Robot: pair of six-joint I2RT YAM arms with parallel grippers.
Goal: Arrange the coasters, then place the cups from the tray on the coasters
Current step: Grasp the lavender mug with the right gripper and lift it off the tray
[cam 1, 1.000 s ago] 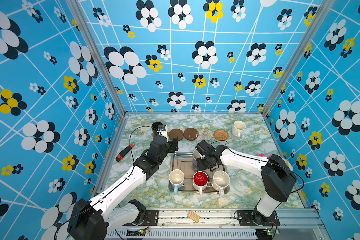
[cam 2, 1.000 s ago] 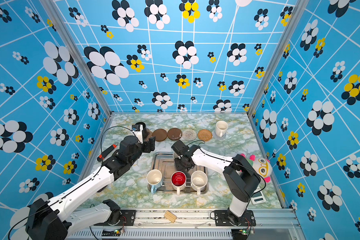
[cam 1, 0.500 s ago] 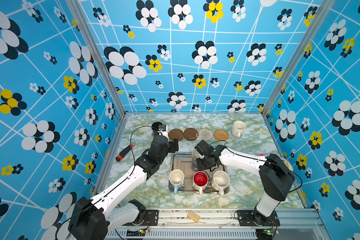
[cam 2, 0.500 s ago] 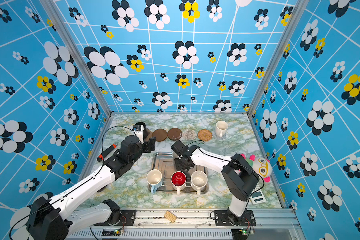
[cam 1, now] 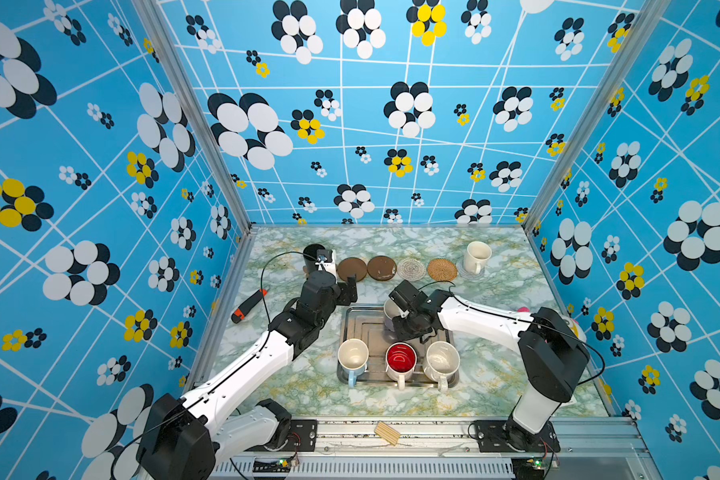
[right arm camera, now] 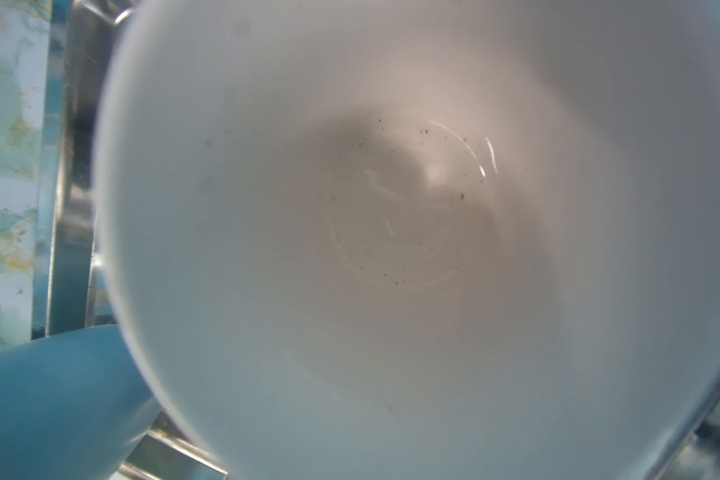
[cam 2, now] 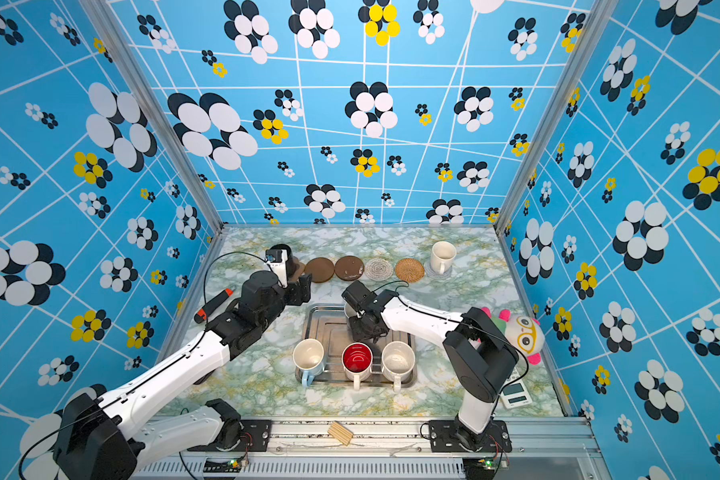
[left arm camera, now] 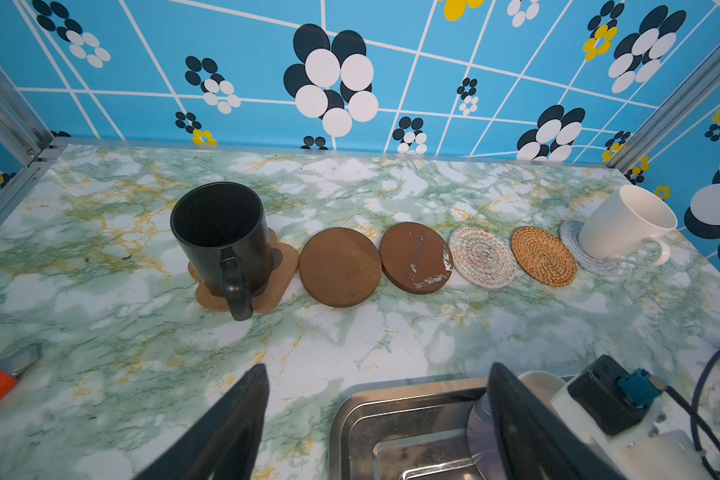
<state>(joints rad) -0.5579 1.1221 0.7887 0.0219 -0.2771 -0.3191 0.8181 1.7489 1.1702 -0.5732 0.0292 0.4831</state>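
**Top views.** In both top views the coasters (cam 1: 411,269) run in a row parallel to the far edge of the surface (cam 1: 495,374). The end mats are already loaded, with a black cup (cam 1: 312,253) toward the left edge and a cream cup (cam 1: 476,255) toward the right. The four between lie bare. The tray (cam 1: 364,326) sits mid-surface, nearer the near edge. The light blue cup (cam 1: 353,356), the red-lined white cup (cam 1: 400,358) and the speckled white cup (cam 1: 442,359) line its near rim, handles toward the near edge. The right tool (cam 1: 402,322) reaches down onto the lavender cup (cam 1: 388,316) at the tray's far rim, apparently to lift it to a bare mat. The left tool (cam 1: 348,292) hangs just off the tray's far left corner, clear of its partner.

**Left wrist view.** The left tool's fingers (left arm camera: 233,424) stand wide apart and hold nothing. Ahead, the black cup rests on the paw-shaped coaster (left arm camera: 283,266). Then come two dark-brown discs (left arm camera: 339,268), the lacy disc (left arm camera: 481,257), the rattan disc (left arm camera: 543,255), and the grey spiral disc (left arm camera: 570,237) under the cream cup.

**Right wrist view.** The lavender cup's pale inside fills the frame, with the tray's rim beside it. No finger shows, so whether the right tool is apart or clamped on the cup cannot be told.
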